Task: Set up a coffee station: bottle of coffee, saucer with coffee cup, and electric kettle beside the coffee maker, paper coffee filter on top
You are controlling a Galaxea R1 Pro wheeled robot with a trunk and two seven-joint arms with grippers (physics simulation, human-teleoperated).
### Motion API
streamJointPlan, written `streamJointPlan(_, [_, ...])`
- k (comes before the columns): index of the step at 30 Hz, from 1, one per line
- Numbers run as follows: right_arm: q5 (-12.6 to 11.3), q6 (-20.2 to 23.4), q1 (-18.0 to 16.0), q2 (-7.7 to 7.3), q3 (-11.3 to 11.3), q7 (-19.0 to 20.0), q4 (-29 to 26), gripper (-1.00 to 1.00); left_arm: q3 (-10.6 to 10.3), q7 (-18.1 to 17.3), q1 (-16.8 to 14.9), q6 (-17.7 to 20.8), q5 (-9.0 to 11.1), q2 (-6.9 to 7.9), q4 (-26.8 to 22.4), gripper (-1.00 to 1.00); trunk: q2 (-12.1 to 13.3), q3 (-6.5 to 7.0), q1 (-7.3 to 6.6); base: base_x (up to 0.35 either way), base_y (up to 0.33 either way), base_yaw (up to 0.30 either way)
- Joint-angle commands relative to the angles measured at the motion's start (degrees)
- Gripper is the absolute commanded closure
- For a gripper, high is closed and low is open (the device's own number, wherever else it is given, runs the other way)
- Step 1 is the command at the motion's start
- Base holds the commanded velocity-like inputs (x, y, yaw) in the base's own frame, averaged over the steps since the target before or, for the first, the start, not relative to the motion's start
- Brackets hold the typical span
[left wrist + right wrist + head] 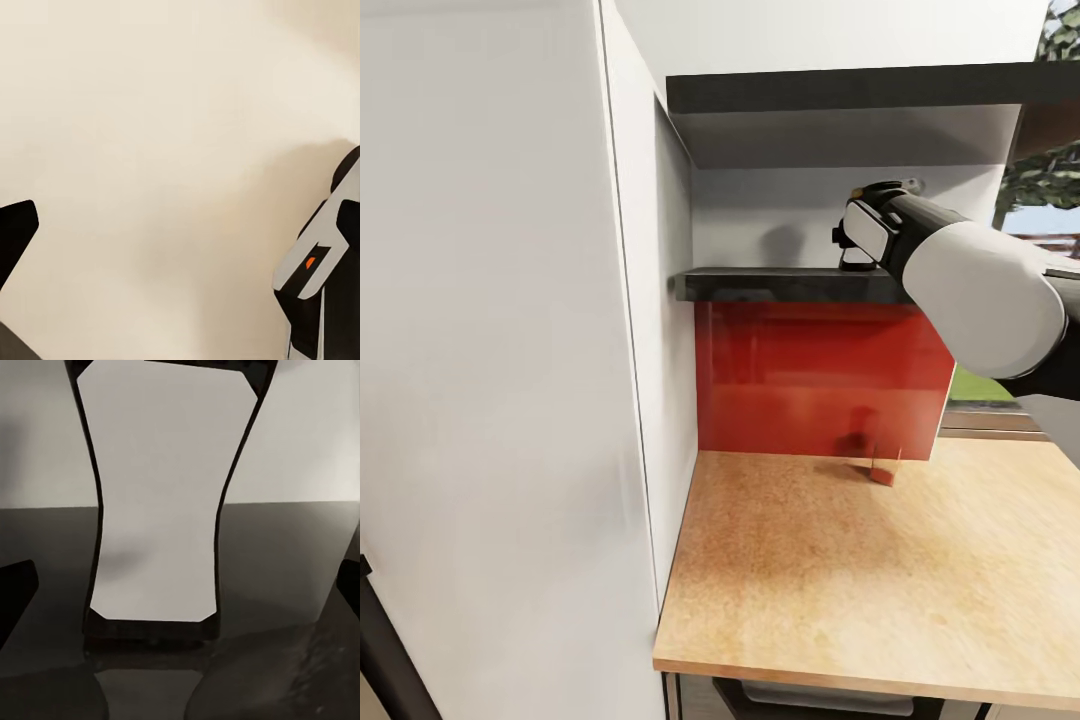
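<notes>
I am in a home kitchen, a simulator's render of one. In front of me lies a light wood-grain table [840, 580] fitted as a worktop, with a glossy red splashback [810, 380] rising behind it against the wall. Above the splashback a dark shelf [780, 286] sits in a white-walled niche, under another dark board [860, 88]. A tall white cabinet panel [500, 350] closes the worktop's left end. At the far right a window [1050, 180] gives onto green leaves and grass outside.

1 bottle of coffee [157, 502], 1 shelf [780, 285], 1 countertop [840, 570]
</notes>
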Motion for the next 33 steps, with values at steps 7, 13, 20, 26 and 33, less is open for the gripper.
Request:
streamJointPlan(7, [0.6,0.3,0.0,0.06,-0.5,-0.2,-0.1,-1.00,0.0,-0.3,0.0,0.0,0.4,-0.02,0.0,-1.00,0.0,0.00,0.02,0.162,0.000,0.000])
streamJointPlan(13, [0.6,0.3,0.0,0.01,-0.4,-0.1,0.0,-1.00,0.0,-0.3,0.0,0.0,0.4,-0.07,0.0,-1.00,0.0,0.00,0.02,0.182,0.000,0.000])
streamJointPlan(20, [0.6,0.3,0.0,0.01,-0.4,-0.1,-0.1,-1.00,0.0,-0.3,0.0,0.0,0.4,-0.08,0.0,-1.00,0.0,0.00,0.02,0.008,0.000,0.000])
streamJointPlan(26, [0.6,0.0,0.0,0.01,-0.4,-0.2,0.0,-1.00,0.0,-0.3,0.0,0.0,0.4,-0.08,0.0,-1.00,0.0,0.00,0.02,0.000,0.000,0.000])
streamJointPlan(33, [0.6,0.0,0.0,-0.06,-0.4,-0.2,0.0,-1.00,0.0,-0.3,0.0,0.0,0.4,-0.08,0.0,-1.00,0.0,0.00,0.02,0.013,0.000,0.000])
